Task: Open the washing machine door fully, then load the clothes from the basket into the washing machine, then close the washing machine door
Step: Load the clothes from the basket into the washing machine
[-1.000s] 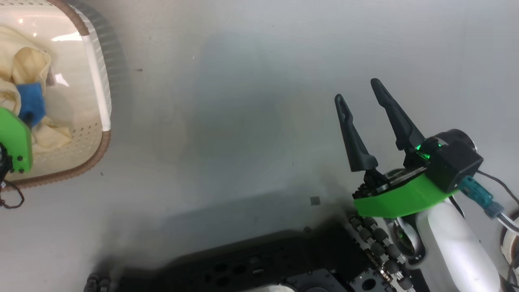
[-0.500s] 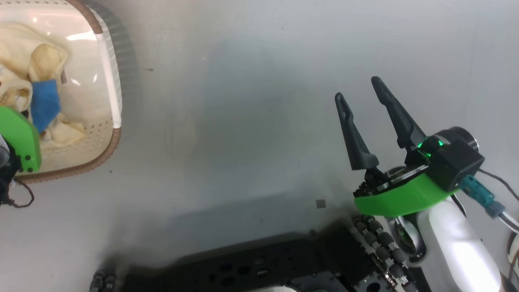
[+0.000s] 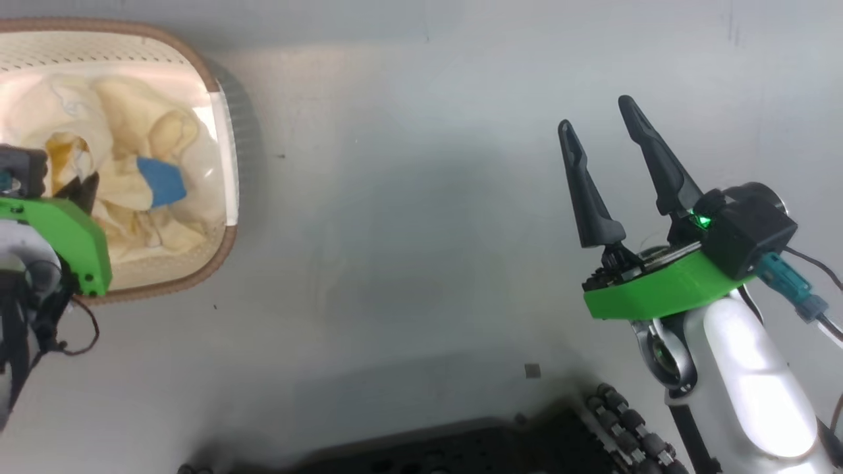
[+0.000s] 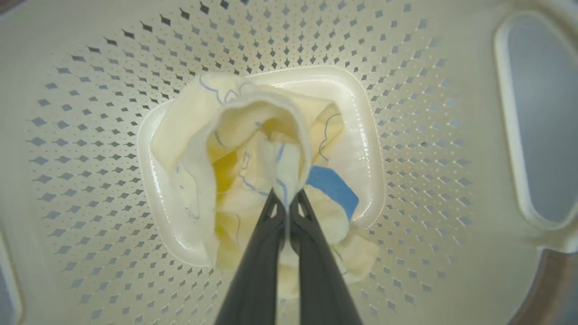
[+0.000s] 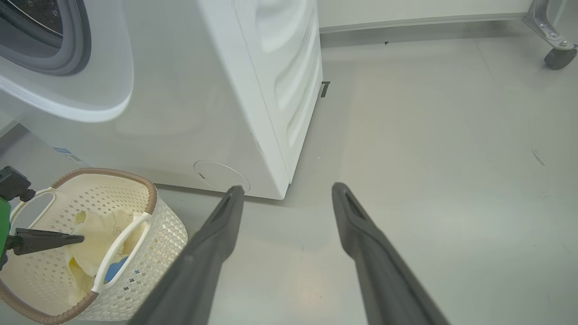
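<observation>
The cream basket (image 3: 220, 253) stands on the floor at the upper left of the head view, with cream-yellow clothes (image 3: 132, 141) and a blue patch (image 3: 161, 181) in it. In the left wrist view my left gripper (image 4: 285, 197) is shut on an upright fold of the clothes (image 4: 235, 131) above the basket floor (image 4: 365, 135). My right gripper (image 3: 596, 113) hangs open over bare floor, nothing between its fingers. The right wrist view shows the washing machine (image 5: 189, 99) with its grey gasket (image 5: 72, 54), and the basket (image 5: 151, 198) in front of it. The washing machine door is out of view.
Grey floor spreads to the right of the washing machine and between basket and right arm. A caster wheel (image 5: 557, 58) of a metal frame stands at the far right. My dark base (image 3: 461, 454) lies along the bottom of the head view.
The head camera has shifted, so more of the basket shows. My left gripper has shut on the cloth in the basket. The right gripper stays open.
</observation>
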